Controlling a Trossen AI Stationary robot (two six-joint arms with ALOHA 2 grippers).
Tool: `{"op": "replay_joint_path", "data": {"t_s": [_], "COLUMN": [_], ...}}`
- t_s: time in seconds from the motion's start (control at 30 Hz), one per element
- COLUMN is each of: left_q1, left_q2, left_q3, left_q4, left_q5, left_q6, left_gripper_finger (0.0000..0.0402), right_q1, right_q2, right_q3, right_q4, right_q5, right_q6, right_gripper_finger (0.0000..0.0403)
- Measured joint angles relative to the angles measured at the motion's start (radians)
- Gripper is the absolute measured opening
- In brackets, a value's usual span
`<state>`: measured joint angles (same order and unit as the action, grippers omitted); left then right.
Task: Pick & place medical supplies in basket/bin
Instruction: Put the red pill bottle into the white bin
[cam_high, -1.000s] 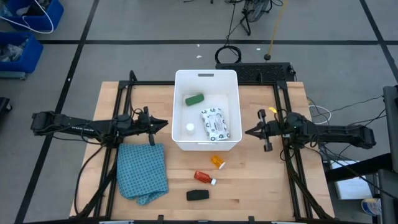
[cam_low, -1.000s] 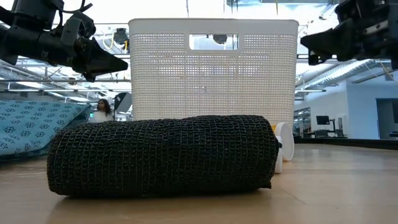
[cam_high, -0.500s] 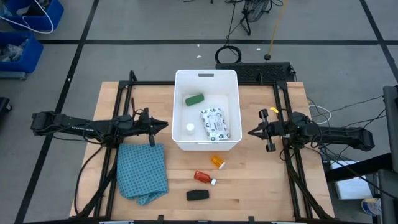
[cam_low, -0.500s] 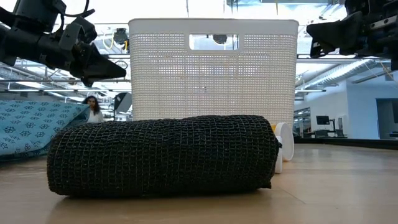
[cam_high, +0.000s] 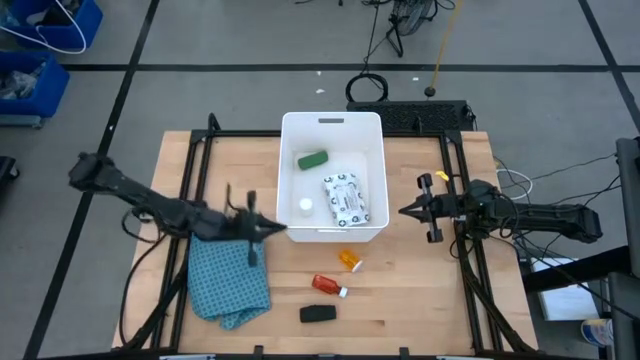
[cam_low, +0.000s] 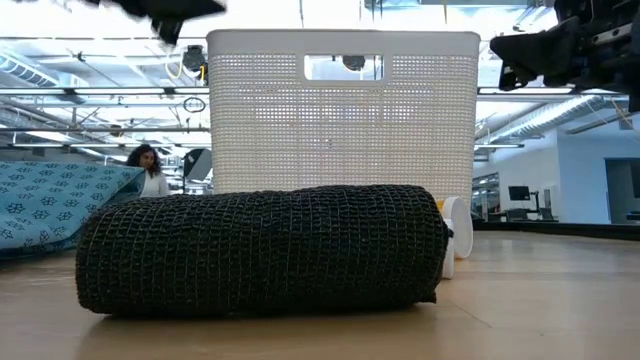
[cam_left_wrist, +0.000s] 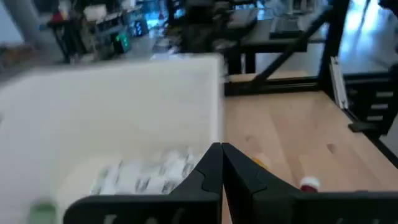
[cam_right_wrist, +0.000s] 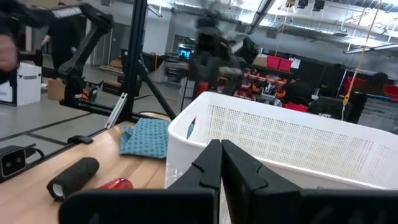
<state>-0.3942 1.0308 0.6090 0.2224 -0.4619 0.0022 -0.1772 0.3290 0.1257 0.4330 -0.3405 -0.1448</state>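
Note:
The white bin (cam_high: 285, 150) holds the green oblong piece (cam_high: 313, 159), the flat white printed packet (cam_high: 345, 197) and a small white item (cam_high: 306, 206). In front of its near wall, the orange pill bottle (cam_high: 349, 261), the red-and-white tube (cam_high: 328, 286) and the black oblong piece (cam_high: 318, 314) lie on the table. My left gripper (cam_high: 283, 232) is shut and empty; it hovers at the bin's near-left corner, above the blue cloth's far edge, and its wrist view looks into the bin (cam_left_wrist: 112, 106). My right gripper (cam_high: 402, 212) is shut and empty, hovering right of the bin.
The blue checked cloth (cam_high: 232, 277) lies crumpled at the near left of the table. Black frame rails run along both table sides. The black piece (cam_low: 260, 250) fills the low view, with the bin (cam_low: 340, 110) behind it. A person (cam_low: 148, 170) shows in the room beyond.
My left arm has swung toward the near edge and the right, rising; its shut gripper went from left of the bin to the bin's near-left corner. My right gripper stayed about where it was. Nothing on the table has moved.

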Motion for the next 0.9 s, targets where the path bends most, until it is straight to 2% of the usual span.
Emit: {"op": "replay_joint_path", "data": {"t_s": [0.13,0.27,0.4,0.6,0.77,0.9], "left_q1": [-0.076,-0.095,-0.111,-0.118,-0.093,-0.065], "left_q2": [0.21,0.379,0.512,0.668,0.764,0.805], "left_q3": [0.225,0.43,0.576,0.707,0.737,0.743], "left_q4": [-0.142,-0.274,-0.355,-0.437,-0.457,-0.481], "left_q5": [-0.113,-0.124,-0.098,-0.013,0.038,0.15], "left_q6": [0.03,-0.024,-0.022,0.026,0.044,0.01], "left_gripper_finger": [0.0003,0.0009,0.0018,0.0021,0.0022,0.0036], "right_q1": [0.0,0.0,0.0,0.0,0.0,0.0], "right_q2": [0.0,0.0,0.0,0.0,0.0,0.0], "right_q3": [0.0,0.0,0.0,0.0,0.0,0.0], "right_q4": [0.005,0.012,0.012,0.012,0.012,0.009], "right_q5": [-0.001,-0.001,-0.001,-0.002,-0.002,-0.002], "right_q6": [0.006,0.051,0.073,0.075,0.065,0.065], "right_gripper_finger": [0.0,0.0,0.0,0.0,0.0,0.0]}}
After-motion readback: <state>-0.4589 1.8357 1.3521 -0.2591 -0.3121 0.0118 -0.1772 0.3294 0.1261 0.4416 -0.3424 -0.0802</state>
